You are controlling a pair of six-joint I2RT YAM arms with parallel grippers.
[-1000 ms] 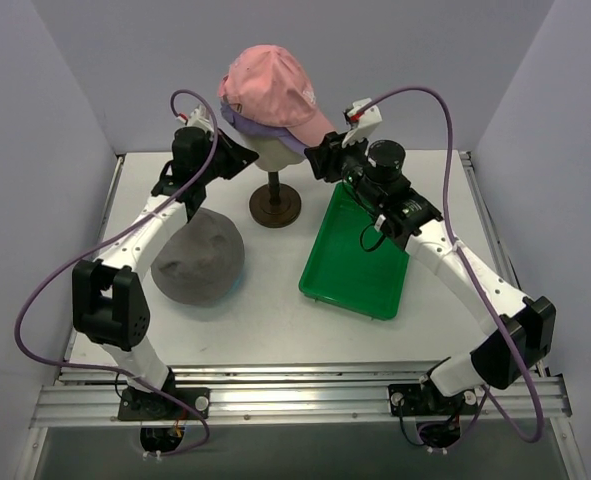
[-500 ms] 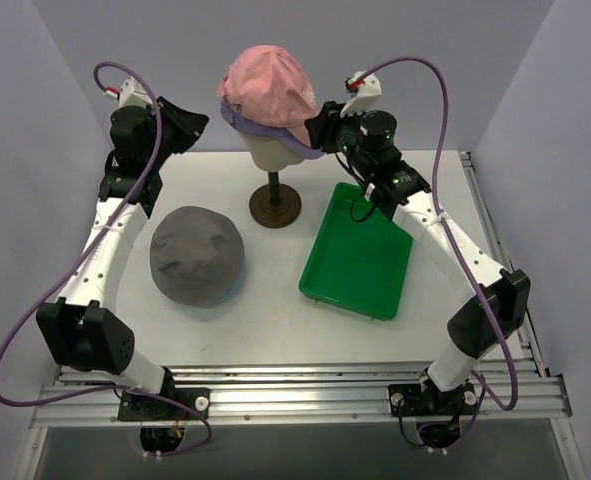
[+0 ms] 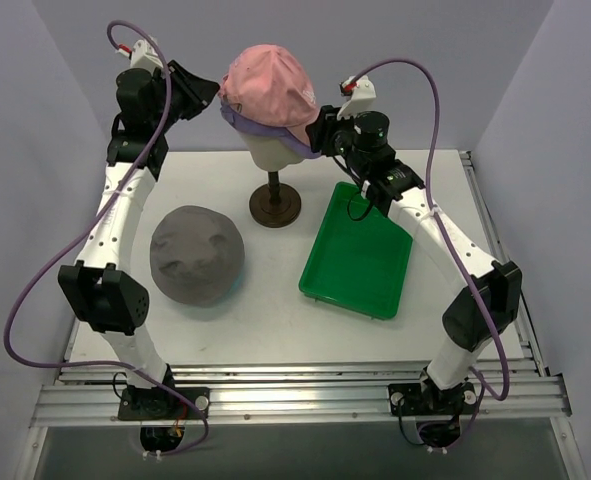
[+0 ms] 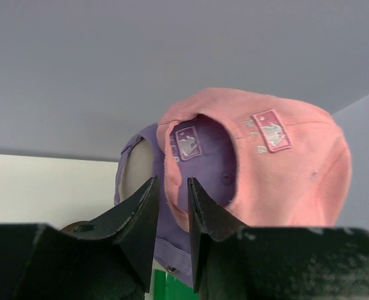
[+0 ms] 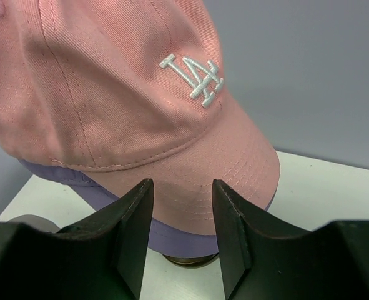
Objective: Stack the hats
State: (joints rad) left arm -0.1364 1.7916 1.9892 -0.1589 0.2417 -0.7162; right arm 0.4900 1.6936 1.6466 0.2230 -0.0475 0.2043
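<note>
A pink cap (image 3: 270, 80) sits on top of a lilac cap (image 3: 295, 148), both on the cream mannequin head (image 3: 271, 152). The grey floppy hat (image 3: 197, 253) lies alone on the table at the left. My left gripper (image 3: 213, 93) is raised behind the caps and stands open. In the left wrist view the pink cap's (image 4: 278, 175) back edge shows in the narrow gap of the left gripper (image 4: 173, 187), with the lilac cap (image 4: 172, 240) under it. My right gripper (image 3: 320, 135) is open at the brims. The right wrist view has the pink brim (image 5: 190, 181) and lilac brim (image 5: 172, 240) just beyond the right gripper (image 5: 183, 187).
The mannequin head stands on a brown stand (image 3: 275, 205) at the back middle of the table. A green tray (image 3: 360, 258) lies to its right, under the right arm. Grey walls close in at the back and both sides.
My left arm has lifted from beside the mannequin head up to the back of the caps, and its jaws have opened. My right gripper has edged closer to the brims.
</note>
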